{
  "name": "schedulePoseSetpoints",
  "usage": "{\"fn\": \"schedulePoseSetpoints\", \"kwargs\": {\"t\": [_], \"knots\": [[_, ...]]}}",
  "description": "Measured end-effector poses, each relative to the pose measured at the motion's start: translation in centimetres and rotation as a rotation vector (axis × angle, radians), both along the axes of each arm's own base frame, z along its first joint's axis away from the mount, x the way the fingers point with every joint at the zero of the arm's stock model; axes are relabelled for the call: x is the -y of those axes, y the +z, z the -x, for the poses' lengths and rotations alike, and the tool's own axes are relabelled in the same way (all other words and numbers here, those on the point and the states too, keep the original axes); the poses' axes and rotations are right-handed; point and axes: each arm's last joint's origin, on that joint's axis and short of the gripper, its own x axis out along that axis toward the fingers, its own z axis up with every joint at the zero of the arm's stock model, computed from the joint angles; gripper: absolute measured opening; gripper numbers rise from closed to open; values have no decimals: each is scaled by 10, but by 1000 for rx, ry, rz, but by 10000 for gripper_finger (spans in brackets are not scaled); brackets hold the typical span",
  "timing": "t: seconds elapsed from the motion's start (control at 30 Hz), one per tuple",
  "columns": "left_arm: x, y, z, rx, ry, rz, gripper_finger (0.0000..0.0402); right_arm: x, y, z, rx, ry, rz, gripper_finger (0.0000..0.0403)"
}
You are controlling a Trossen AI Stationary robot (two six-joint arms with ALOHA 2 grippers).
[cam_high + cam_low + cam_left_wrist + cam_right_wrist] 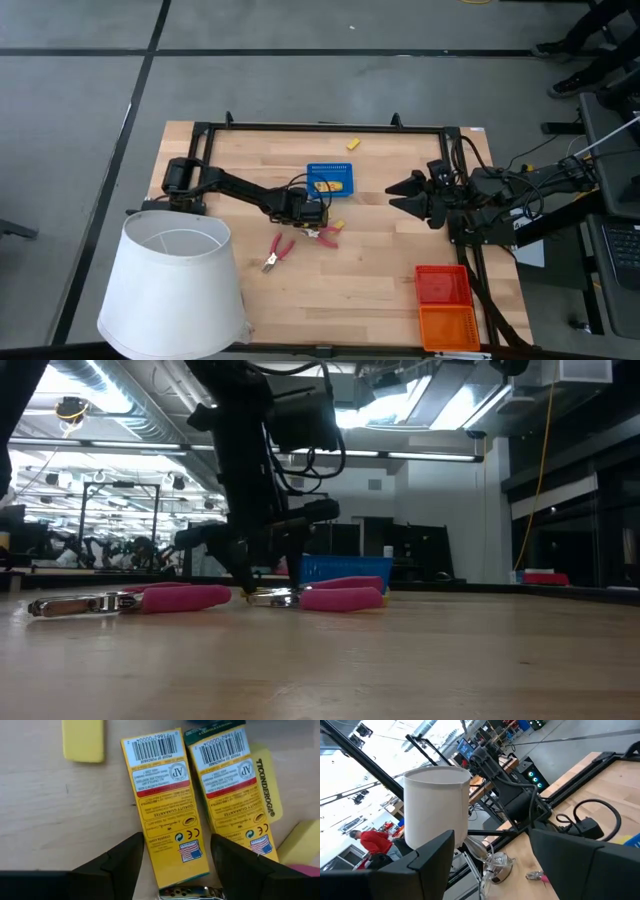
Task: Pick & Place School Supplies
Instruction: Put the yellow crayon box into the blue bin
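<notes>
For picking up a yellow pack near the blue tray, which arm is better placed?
Left. The left gripper hangs with open jaws straddling a yellow pack; the right gripper waits farther off, beside the blue tray.
</notes>
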Motion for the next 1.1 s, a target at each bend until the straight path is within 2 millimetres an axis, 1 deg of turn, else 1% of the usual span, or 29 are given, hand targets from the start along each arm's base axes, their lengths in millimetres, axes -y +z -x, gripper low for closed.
{"fn": "schedulePoseSetpoints", "kwargs": {"t": [0.17, 0.5, 0.8, 1.0, 1.1], "knots": [[-1, -1, 3, -25, 53, 26, 227, 1, 0, 3, -10, 0, 3, 268], [-2, -3, 5, -52, 48, 42, 204, 1, 0, 4, -10, -1, 9, 268], [-6, -4, 7, -91, 2, 58, 179, 1, 0, 4, -9, -4, 11, 268], [-6, -4, 5, -75, -72, 41, 184, 1, 0, 4, -9, -4, 11, 268], [-5, -4, 4, -60, -76, 42, 190, 1, 0, 4, -10, -4, 11, 268]]}}
